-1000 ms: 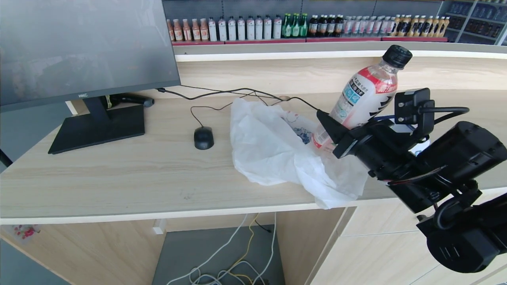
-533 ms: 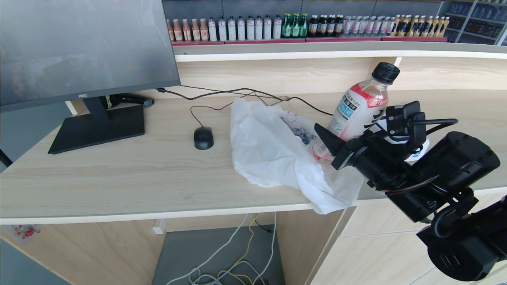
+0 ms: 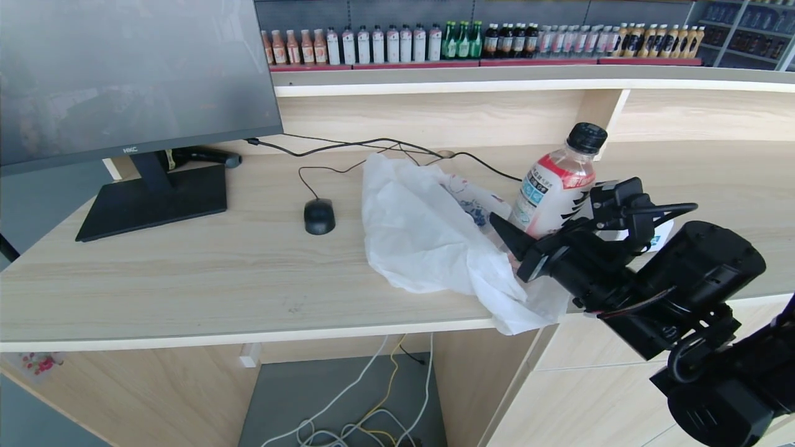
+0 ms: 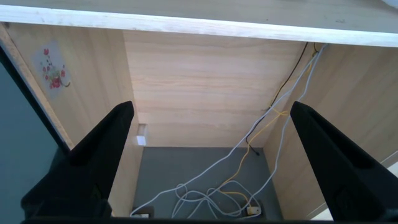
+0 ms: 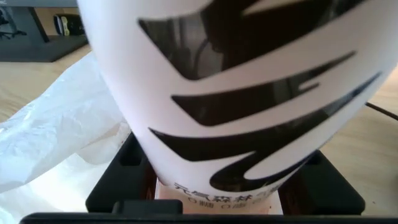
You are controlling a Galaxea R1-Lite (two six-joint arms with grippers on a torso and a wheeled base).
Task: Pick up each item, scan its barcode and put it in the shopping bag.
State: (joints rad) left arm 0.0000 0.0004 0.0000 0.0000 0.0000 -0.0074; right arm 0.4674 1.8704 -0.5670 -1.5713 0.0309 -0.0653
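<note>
Right claw (image 3: 525, 239): closed on the lower body of the bottle (image 3: 553, 192), one finger on each side. Bottle is tilted, black cap up and leaning away from the robot. Its base sits low at the right part of the white bag (image 3: 422, 236); contact between base and bag cannot be confirmed. Bag lies crumpled on the surface (image 3: 186, 273), its near corner hanging over the front edge.

Left claw (image 4: 211, 109): fingers spread wide, holding nothing, positioned below the surface and facing the recess where cables (image 4: 211, 193) lie on the floor.

Left of the bag, well apart from it: a mouse (image 3: 319, 216), then a monitor (image 3: 130, 74) on its stand. Shelf (image 3: 472, 62) of drinks stands behind.
</note>
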